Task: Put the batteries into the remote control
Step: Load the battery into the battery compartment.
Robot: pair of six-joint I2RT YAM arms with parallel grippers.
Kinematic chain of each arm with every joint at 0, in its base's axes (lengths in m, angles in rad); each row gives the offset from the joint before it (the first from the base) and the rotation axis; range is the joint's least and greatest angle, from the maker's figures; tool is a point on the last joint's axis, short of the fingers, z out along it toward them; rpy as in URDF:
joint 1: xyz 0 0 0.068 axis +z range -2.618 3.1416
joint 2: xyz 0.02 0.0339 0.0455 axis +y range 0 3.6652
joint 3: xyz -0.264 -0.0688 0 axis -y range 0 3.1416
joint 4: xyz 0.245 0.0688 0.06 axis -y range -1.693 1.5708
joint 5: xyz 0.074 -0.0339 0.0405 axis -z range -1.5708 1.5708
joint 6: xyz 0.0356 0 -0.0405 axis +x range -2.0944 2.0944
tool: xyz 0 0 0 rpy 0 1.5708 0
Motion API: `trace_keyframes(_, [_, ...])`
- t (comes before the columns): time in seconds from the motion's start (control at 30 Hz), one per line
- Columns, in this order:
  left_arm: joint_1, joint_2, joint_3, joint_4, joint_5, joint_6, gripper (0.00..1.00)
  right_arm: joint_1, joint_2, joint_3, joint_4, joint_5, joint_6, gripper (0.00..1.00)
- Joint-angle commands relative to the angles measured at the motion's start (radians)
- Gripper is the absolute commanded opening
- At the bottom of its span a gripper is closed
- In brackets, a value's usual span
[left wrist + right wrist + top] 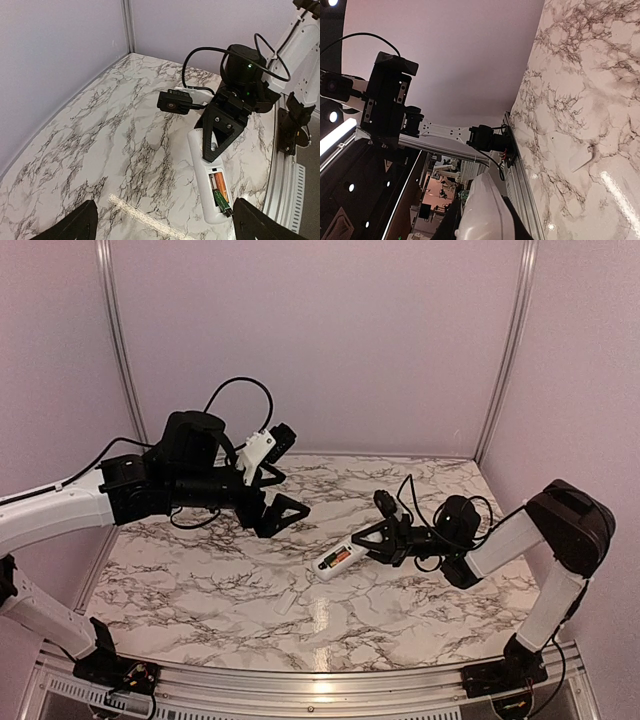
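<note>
The white remote control [335,559] is held back side up above the marble table, its battery bay open. An orange battery [220,183] lies seated in the bay. A second battery [220,199], showing green, lies beside it with its end sticking out at the bay's edge. My right gripper [366,542] is shut on the remote's far end; the remote's rounded body [485,210] shows between the dark fingers [448,226]. My left gripper [277,511] is open and empty, raised above the table to the left of the remote; its fingertips [75,225] frame the remote's open end.
The small flat white cover plate [287,601] lies on the table in front of the remote, also seen in the right wrist view [581,159]. Lilac walls enclose the back and sides. A metal rail [320,685] runs along the near edge.
</note>
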Motion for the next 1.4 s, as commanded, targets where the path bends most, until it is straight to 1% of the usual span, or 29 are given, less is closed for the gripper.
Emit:
trace_keyframes(0.0, [-0.016,0.010,-0.049,-0.086,0.238,0.219,0.92,0.005,-0.023,0.027,-0.053,-0.037,-0.055,0.00])
trace_keyframes(0.07, [-0.046,0.016,-0.060,-0.140,0.218,0.292,0.80,0.012,-0.023,0.033,-0.078,-0.041,-0.068,0.00])
trace_keyframes(0.1, [-0.071,0.014,-0.072,-0.144,0.191,0.334,0.74,0.016,-0.022,0.036,-0.086,-0.041,-0.072,0.00])
trace_keyframes(0.17, [-0.115,0.004,-0.106,-0.134,0.140,0.408,0.65,0.026,-0.019,0.046,-0.099,-0.043,-0.078,0.00])
trace_keyframes(0.2, [-0.129,-0.001,-0.124,-0.126,0.124,0.440,0.58,0.031,-0.017,0.049,-0.105,-0.042,-0.083,0.00])
trace_keyframes(0.23, [-0.138,-0.006,-0.134,-0.118,0.125,0.467,0.53,0.038,-0.014,0.054,-0.114,-0.041,-0.087,0.00])
trace_keyframes(0.37, [-0.167,-0.024,-0.160,-0.077,0.157,0.538,0.43,0.058,-0.001,0.066,-0.142,-0.035,-0.106,0.00])
trace_keyframes(0.5, [-0.196,0.010,-0.139,-0.109,0.156,0.593,0.33,0.072,0.008,0.075,-0.143,-0.032,-0.107,0.00])
trace_keyframes(0.73, [-0.209,0.049,-0.109,-0.099,0.114,0.612,0.24,0.082,0.010,0.080,-0.140,-0.031,-0.106,0.00])
trace_keyframes(1.37, [-0.218,0.117,-0.079,-0.096,0.032,0.644,0.21,0.085,-0.002,0.070,-0.109,-0.034,-0.088,0.00])
